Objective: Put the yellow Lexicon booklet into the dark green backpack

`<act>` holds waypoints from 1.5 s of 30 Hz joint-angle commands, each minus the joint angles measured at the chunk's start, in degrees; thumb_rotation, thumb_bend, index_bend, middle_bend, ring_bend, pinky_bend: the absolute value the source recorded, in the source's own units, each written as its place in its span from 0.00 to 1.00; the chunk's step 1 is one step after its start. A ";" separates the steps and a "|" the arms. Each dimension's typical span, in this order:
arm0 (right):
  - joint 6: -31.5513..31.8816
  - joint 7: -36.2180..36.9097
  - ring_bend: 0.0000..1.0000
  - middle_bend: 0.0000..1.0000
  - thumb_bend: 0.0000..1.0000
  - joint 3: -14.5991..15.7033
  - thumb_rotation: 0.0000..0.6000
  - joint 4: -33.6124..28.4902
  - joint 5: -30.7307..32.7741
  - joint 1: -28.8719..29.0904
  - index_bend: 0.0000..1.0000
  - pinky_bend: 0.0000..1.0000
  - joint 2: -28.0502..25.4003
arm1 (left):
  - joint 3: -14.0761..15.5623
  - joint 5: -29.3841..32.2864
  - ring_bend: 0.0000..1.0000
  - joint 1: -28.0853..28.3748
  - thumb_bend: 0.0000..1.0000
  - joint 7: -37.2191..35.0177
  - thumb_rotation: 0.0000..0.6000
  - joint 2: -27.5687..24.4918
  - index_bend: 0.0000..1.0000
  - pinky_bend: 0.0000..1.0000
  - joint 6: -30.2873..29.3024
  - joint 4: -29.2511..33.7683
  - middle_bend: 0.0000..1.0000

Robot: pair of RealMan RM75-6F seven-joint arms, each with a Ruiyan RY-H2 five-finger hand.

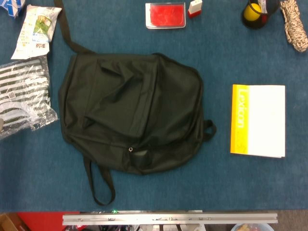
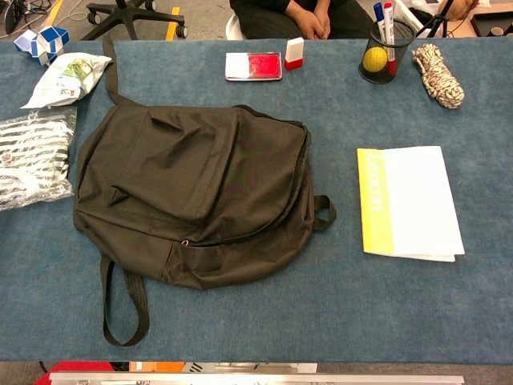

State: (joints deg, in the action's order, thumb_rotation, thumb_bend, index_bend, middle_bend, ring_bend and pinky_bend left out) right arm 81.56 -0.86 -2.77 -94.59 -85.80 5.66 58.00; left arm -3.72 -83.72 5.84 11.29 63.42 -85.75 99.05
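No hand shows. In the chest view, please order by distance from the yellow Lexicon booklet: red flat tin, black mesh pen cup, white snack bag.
From the yellow Lexicon booklet:
1. Black mesh pen cup, far right, behind it.
2. Red flat tin, far middle.
3. White snack bag, far left corner.

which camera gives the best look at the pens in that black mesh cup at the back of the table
The chest view. There the pen cup stands whole, with its pens rising above the rim and a yellow ball inside. The head view cuts the cup at the top edge, so the ball shows but hardly any pens.
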 commanded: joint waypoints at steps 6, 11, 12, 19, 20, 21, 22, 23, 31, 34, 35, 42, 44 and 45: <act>-1.08 -0.42 0.11 0.23 0.11 0.17 1.00 -0.38 -0.20 0.61 0.08 0.19 -0.08 | -0.01 -0.12 0.11 0.08 0.24 0.14 1.00 0.05 0.11 0.07 -0.04 -0.02 0.09; -1.63 -0.03 0.11 0.23 0.11 0.10 1.00 -1.18 -0.87 1.27 0.08 0.19 -0.48 | 0.03 -0.11 0.11 -0.09 0.24 -0.34 1.00 -0.03 0.11 0.07 -0.22 -0.15 0.09; -2.18 0.16 0.11 0.23 0.11 0.15 1.00 -1.42 -0.95 1.59 0.08 0.19 -0.41 | 0.08 -0.04 0.11 -0.06 0.24 -0.38 1.00 -0.03 0.11 0.07 -0.04 -0.21 0.09; -9.52 -2.08 0.11 0.23 0.11 2.54 1.00 -3.73 -4.05 5.31 0.08 0.19 0.14 | 0.53 -0.49 0.11 -0.04 0.24 -0.84 1.00 -0.35 0.11 0.07 0.35 0.08 0.09; -10.70 -2.51 0.11 0.23 0.11 2.91 1.00 -3.99 -4.54 5.92 0.08 0.19 0.34 | 0.58 -0.48 0.11 -0.07 0.24 -0.97 1.00 -0.48 0.11 0.07 0.40 0.18 0.09; -12.13 -2.92 0.11 0.23 0.11 3.32 1.00 -4.21 -5.09 6.71 0.08 0.19 0.82 | 0.66 -0.41 0.11 -0.14 0.24 -1.12 1.00 -0.62 0.11 0.07 0.46 0.27 0.09; -13.25 -3.13 0.11 0.23 0.11 3.61 1.00 -4.18 -5.40 7.30 0.08 0.19 1.29 | 0.73 -0.42 0.11 -0.22 0.24 -1.21 1.00 -0.74 0.11 0.07 0.43 0.33 0.09; -14.43 -3.30 0.11 0.23 0.11 3.86 1.00 -4.04 -5.53 7.89 0.08 0.19 1.84 | 0.83 -0.47 0.11 -0.32 0.24 -1.29 1.00 -0.84 0.11 0.07 0.37 0.40 0.09; -22.88 -6.57 0.11 0.23 0.05 5.97 1.00 -2.51 -4.73 11.55 0.08 0.19 8.00 | 1.55 -0.31 0.11 -0.93 0.24 -2.05 1.00 -1.19 0.11 0.07 0.54 0.40 0.09; -24.50 -7.41 0.11 0.21 0.02 6.98 1.00 -1.83 -4.88 12.13 0.08 0.17 9.69 | 1.77 -0.25 0.11 -1.17 0.24 -2.24 1.00 -1.28 0.11 0.07 0.53 0.35 0.09; -24.80 -7.75 0.11 0.20 0.01 7.26 1.00 -1.61 -4.89 12.21 0.08 0.16 10.10 | 1.84 -0.26 0.11 -1.23 0.24 -2.29 1.00 -1.31 0.11 0.07 0.55 0.34 0.09; -24.52 -12.31 0.05 0.14 0.00 8.52 1.00 0.67 -4.82 11.77 0.05 0.06 13.67 | 2.24 -0.57 0.11 -1.28 0.24 -2.87 1.00 -1.44 0.11 0.07 1.03 0.16 0.09; -24.08 -13.72 0.05 0.14 0.00 8.43 1.00 0.91 -4.18 11.46 0.05 0.05 14.34 | 2.28 -0.79 0.11 -1.31 0.24 -3.18 1.00 -1.45 0.11 0.07 0.95 0.06 0.09; -23.83 -14.50 0.05 0.14 0.00 8.37 1.00 1.12 -3.85 11.31 0.05 0.05 14.63 | 2.29 -0.83 0.11 -1.33 0.24 -3.34 1.00 -1.46 0.11 0.07 0.94 -0.03 0.09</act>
State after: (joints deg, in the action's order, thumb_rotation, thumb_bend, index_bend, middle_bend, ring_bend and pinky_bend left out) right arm 57.34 -14.44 5.56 -93.88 -90.15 17.25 71.98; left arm -1.45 -84.50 4.53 8.00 61.97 -84.78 99.06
